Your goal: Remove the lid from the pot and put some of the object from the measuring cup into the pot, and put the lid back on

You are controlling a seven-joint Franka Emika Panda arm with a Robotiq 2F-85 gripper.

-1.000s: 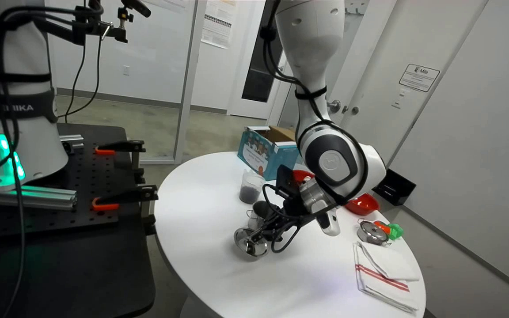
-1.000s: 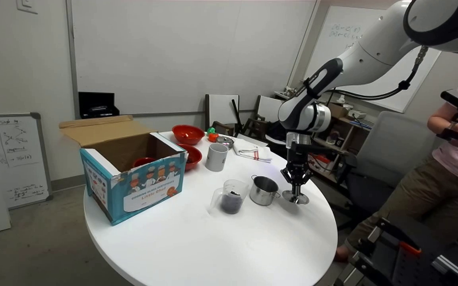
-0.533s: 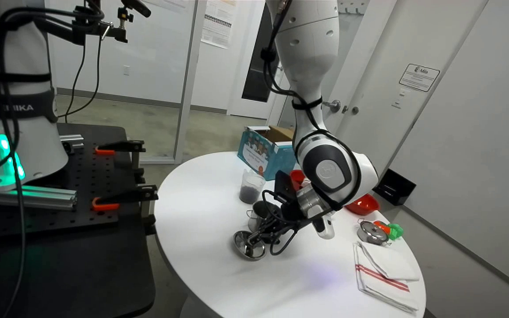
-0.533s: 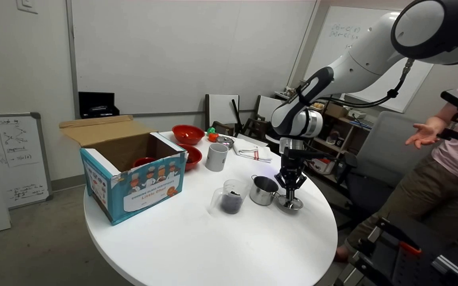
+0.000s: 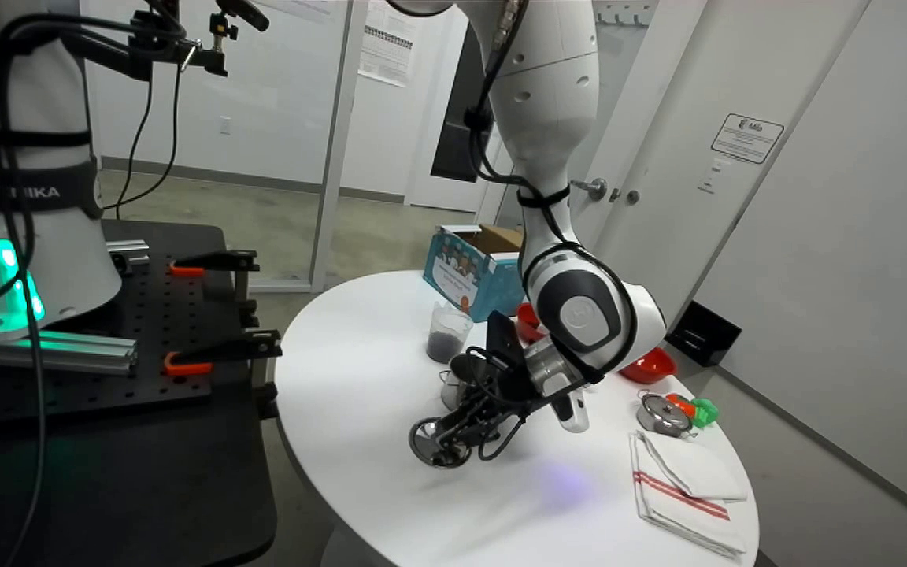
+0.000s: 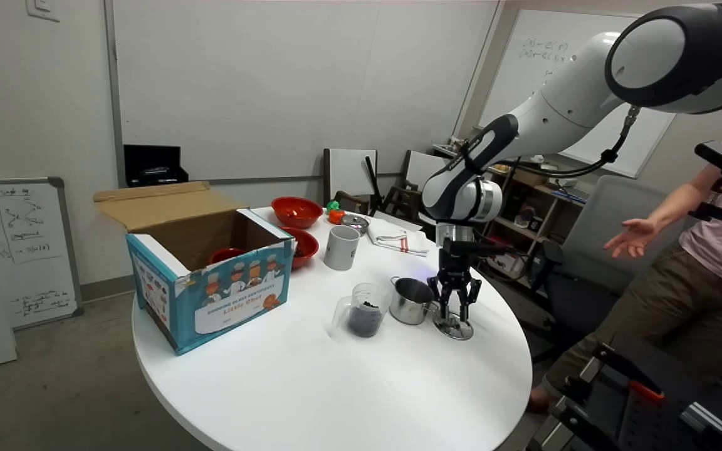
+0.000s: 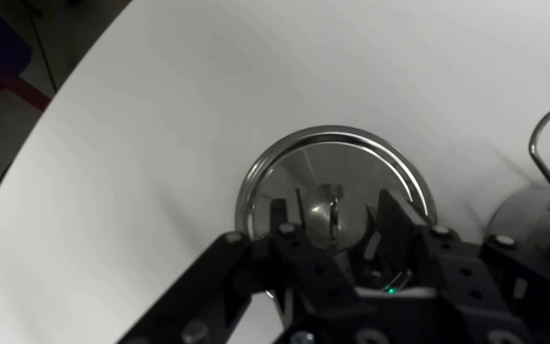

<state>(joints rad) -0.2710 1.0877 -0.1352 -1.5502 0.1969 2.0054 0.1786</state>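
Tabletop (image 6: 336, 388): "Little Chef" box (image 6: 229, 300), pincer (image 6: 454, 314) over lid (image 7: 334, 162)

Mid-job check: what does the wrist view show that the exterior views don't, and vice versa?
Only the wrist view clearly shows the lid handle between the spread fingers, a gap on each side.

Only the exterior views show the measuring cup with its dark contents, the open top of the pot, red bowls, a lidded second pot, the cloth and the box.

Both show the lid on the table, the open gripper over it and the pot beside it, though the wrist view catches only part of the pot.
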